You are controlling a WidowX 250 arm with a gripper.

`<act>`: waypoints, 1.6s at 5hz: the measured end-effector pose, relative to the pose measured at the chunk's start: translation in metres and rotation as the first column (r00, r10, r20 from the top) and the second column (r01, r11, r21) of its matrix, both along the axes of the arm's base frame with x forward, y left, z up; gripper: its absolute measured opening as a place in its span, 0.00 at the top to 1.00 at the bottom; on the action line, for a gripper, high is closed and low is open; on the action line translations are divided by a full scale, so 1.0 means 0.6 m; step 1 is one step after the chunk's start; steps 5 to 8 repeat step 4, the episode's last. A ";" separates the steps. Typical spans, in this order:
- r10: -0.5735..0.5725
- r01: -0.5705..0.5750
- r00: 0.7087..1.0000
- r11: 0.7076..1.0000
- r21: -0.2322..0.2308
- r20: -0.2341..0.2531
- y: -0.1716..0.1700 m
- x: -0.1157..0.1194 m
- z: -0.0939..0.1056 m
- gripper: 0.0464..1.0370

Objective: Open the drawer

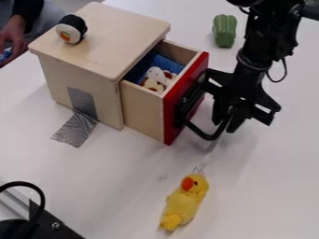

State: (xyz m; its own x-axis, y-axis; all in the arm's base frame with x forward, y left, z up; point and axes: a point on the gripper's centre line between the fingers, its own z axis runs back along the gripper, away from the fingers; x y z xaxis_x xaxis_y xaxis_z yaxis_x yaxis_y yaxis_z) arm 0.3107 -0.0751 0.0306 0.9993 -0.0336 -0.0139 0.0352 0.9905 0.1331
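The black gripper (226, 123) hangs just right of the drawer, low over the table, at the outer end of the black handle (204, 134). From this angle I cannot tell whether it grips the handle. The drawer (143, 109), with a red front (173, 116), stands pulled out of the light wooden cabinet (87, 79). Inside the drawer lie a blue piece (167, 64) and a white and brown plush toy (156, 78).
A sushi toy (72, 29) sits on the cabinet top. Grey tape (78, 128) runs from the cabinet's side to the white table (249, 186). A yellow duck toy (183, 203) lies at the front, a green pepper toy (224, 30) at the back. Black equipment (46, 224) occupies the lower left corner.
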 end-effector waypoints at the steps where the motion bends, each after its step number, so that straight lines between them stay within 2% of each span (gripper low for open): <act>1: 0.010 -0.009 0.999 1.000 -0.021 0.037 -0.005 0.004 0.022 0.36; 2: 0.023 -0.019 0.994 0.999 -0.040 0.109 -0.008 0.019 0.062 0.08; 3: 0.038 -0.031 0.990 0.998 -0.056 0.136 -0.012 0.030 0.085 0.04; 4: 0.046 -0.037 0.989 0.997 -0.063 0.142 -0.008 0.032 0.094 0.04; 8: 0.046 -0.037 0.989 0.997 -0.063 0.142 -0.008 0.032 0.094 0.04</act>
